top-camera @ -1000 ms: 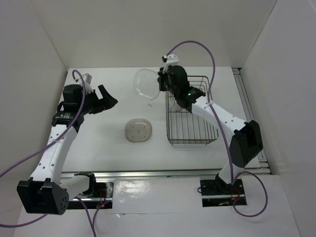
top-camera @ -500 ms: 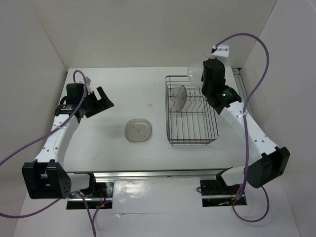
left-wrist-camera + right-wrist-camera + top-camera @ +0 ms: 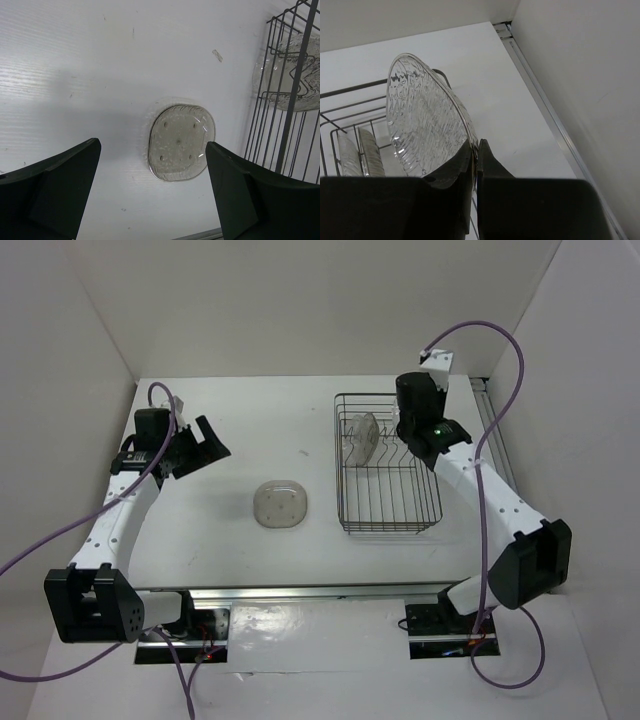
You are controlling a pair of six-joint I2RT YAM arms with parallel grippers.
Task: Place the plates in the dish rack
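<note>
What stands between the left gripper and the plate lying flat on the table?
Nothing visible does. Only bare table separates the open left gripper from the greyish plate; the dish rack stands beyond it, to the right.

Top external, position: fixed above and behind both arm bases, which sit at the frame's bottom edge.
Top external, facing: down and forward over the white table to the back wall.
Top external, range: far; takes in both arms and the whole rectangular dark wire dish rack.
Left wrist, position: behind the left gripper, whose dark fingers fill the lower corners.
Left wrist, facing: steeply down at the table; medium range.
Right wrist, position: behind the right gripper; very near the clear ribbed plastic plate between its fingers.
Right wrist, facing: across the rack towards the table's back right corner.
Shared, top and left wrist: greyish-tan rounded-square plate lying flat.
Shared, all three: translucent plates standing in the rack.
</note>
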